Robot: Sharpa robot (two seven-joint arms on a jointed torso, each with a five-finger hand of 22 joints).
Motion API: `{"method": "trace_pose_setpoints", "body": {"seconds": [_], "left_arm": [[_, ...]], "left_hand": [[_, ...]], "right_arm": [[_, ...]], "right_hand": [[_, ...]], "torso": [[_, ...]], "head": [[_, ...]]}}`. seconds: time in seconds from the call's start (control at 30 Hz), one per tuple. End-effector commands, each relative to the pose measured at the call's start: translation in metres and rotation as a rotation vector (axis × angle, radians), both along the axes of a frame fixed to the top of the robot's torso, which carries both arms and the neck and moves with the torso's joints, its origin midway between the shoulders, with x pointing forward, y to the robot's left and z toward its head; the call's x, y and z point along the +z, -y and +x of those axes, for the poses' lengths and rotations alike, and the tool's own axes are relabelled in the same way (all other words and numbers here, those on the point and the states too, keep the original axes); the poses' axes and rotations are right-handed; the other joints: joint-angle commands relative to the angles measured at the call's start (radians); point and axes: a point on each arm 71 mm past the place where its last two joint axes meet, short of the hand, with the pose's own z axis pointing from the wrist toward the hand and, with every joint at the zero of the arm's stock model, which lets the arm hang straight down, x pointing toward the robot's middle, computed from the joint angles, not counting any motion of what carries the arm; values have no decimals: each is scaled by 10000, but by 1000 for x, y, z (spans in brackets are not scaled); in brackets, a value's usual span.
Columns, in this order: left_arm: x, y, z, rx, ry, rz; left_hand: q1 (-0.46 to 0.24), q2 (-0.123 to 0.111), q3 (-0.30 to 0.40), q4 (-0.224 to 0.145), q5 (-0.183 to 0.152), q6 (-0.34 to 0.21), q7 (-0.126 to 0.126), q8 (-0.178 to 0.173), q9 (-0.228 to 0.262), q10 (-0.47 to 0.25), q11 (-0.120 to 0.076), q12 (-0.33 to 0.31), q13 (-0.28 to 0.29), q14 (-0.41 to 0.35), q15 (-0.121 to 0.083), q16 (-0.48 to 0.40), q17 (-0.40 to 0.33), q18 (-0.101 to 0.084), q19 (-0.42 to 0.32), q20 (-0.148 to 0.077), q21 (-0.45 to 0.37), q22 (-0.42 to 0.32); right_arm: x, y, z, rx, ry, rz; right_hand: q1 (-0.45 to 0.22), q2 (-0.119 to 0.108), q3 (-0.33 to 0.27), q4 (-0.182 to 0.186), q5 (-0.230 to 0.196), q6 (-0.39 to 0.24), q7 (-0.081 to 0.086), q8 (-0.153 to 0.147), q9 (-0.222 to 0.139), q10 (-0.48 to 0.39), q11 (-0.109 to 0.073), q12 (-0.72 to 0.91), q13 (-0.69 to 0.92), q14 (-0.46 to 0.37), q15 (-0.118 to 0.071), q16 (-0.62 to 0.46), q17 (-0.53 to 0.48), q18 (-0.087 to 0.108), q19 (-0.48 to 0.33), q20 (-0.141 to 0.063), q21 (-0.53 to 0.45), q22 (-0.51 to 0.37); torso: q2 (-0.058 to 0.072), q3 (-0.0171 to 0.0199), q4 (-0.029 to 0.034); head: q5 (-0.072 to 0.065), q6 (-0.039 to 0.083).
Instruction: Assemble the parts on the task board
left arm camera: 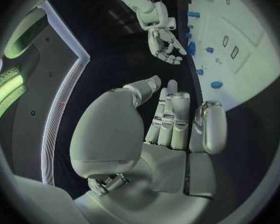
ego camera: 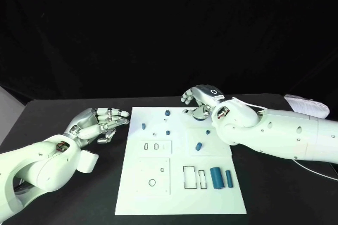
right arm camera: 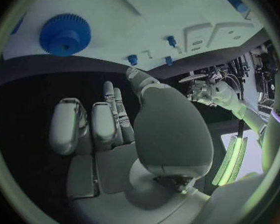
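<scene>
1. The task board [ego camera: 181,195], a flat, smooth white plate, lies in the middle of the matt black table [ego camera: 42,112], with shallow rectangular recesses and small round holes cut into it.
2. Two blue cylinders [ego camera: 221,178], smooth and rounded, lie side by side at the board's near right, just right of two outlined slots.
3. A small oblong blue part [ego camera: 199,147] rests near the board's middle; small blue pegs [ego camera: 167,112] dot the far half, standing apart from one another.
4. The right wrist view picks out a toothed blue gear [right arm camera: 65,34], round and ridged at the rim, sitting on the board near its far edge.
5. The right hand [ego camera: 200,102], silver with jointed metal fingers, hovers at the board's far right corner, fingers loosely curled and apart, grasping nothing.
6. The left hand [ego camera: 98,123] sits over the table just left of the board's far left part, fingers half bent towards the board, nothing between them; it is released.
7. The glossy white arm shells come in from either side.
</scene>
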Motion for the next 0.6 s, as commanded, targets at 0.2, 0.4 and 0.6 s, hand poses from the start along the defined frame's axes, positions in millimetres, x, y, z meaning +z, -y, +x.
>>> {"method": "trace_pose_setpoints", "body": {"seconds": [0.2, 0.4, 0.6], "left_arm": [[0, 3, 3, -111, 19, -157], [0, 3, 4, -125, 31, -176], [0, 4, 3, -172, 36, -198]], "left_hand": [[1, 84, -14, -48, -33, -77, -15, -40, 10, -88, 2, 52, 9, -40, 5, -40, 9, -122, -77, -21, -47, -9], [3, 91, -10, -50, -32, -73, -14, -38, 14, -95, 3, 52, 12, -38, 5, -37, 19, -127, -66, -19, -37, 15], [3, 91, -10, -50, -32, -73, -14, -38, 14, -95, 3, 52, 12, -38, 5, -37, 19, -127, -66, -19, -37, 15]], "right_arm": [[18, 36, 0, -59, -547, 1997], [18, 68, 3, -507, -1529, 2153], [10, 81, 7, -882, -2361, 1631]], "right_hand": [[432, -111, 919, 134, 449, 329, 80, -116, -31, 1247, -102, 455, 141, 175, -80, 381, 662, 32, 279, -45, 579, 787], [152, -312, 183, 75, 792, 83, -86, -411, -49, 2009, -317, 2246, 2194, 374, -316, 1105, 1954, -184, 592, -252, 1471, 1923], [423, 72, -1542, 782, 824, -349, 140, -460, 93, 3574, -97, 13466, 13414, 788, -47, 2171, 4382, -500, 1097, 11, 2621, 3404]], "torso": [[-91, 56, -79], [-115, 73, -116], [-89, 95, -132]], "head": [[-66, 67], [-134, 82], [-165, 91]]}}
